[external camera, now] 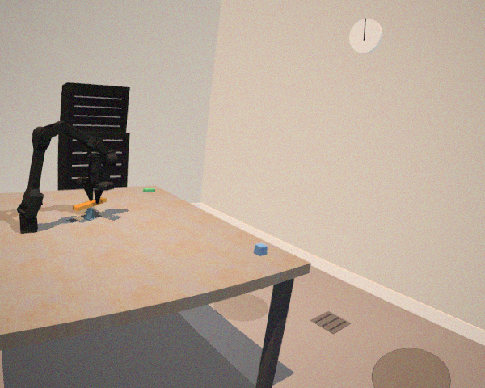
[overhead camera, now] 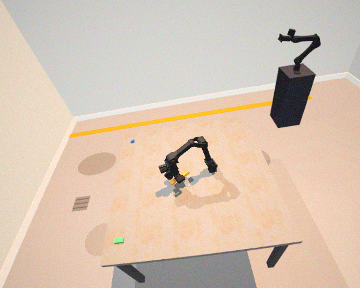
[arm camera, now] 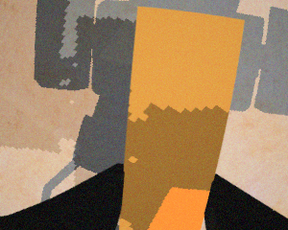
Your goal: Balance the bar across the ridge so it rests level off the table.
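Observation:
The orange bar (overhead camera: 186, 173) (external camera: 81, 205) (arm camera: 182, 67) is held off the table, and looks roughly level. My gripper (overhead camera: 179, 179) (external camera: 94, 201) (arm camera: 165, 179) is shut on the bar near its middle, pointing down. The blue ridge (external camera: 90, 214) stands on the table directly under the bar in the exterior view. Its top is very close to the bar's underside; I cannot tell whether they touch. In the top view the arm and bar hide most of the ridge. In the wrist view the bar fills the middle and the ridge does not show.
A blue cube (overhead camera: 132, 140) (external camera: 260, 249) lies near one table corner. A flat green block (overhead camera: 119, 240) (external camera: 149, 190) lies near another corner. The table (overhead camera: 204, 229) (external camera: 159, 267) carries the arm's base. A second arm stands on a dark pedestal (overhead camera: 290, 96) beyond the table.

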### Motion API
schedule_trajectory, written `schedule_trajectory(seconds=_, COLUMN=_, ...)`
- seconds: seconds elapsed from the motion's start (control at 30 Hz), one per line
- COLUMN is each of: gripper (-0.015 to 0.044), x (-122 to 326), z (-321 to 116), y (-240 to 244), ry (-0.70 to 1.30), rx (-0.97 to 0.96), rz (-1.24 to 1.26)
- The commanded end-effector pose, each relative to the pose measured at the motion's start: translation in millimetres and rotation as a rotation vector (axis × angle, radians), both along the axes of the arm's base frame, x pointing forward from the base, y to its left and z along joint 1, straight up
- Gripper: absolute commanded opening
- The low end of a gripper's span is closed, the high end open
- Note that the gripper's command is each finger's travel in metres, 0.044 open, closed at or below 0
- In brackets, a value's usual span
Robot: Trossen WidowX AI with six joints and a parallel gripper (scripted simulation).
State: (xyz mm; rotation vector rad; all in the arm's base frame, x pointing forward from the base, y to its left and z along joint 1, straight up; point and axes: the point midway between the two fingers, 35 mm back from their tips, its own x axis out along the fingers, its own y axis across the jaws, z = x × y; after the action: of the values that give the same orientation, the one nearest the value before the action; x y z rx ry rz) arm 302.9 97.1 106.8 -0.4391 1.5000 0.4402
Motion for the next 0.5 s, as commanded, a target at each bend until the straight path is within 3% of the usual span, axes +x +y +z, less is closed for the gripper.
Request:
schedule_trajectory(seconds=0.0, gripper=0.0000, x=0.4, z=-0.3, y=0.4, ry=-0.002, rx=0.001, rz=-0.001)
schedule_trajectory(seconds=0.47, gripper=0.0000, x=0.4, z=-1.5, y=0.3, ry=-0.002, rx=0.001, rz=-0.001)
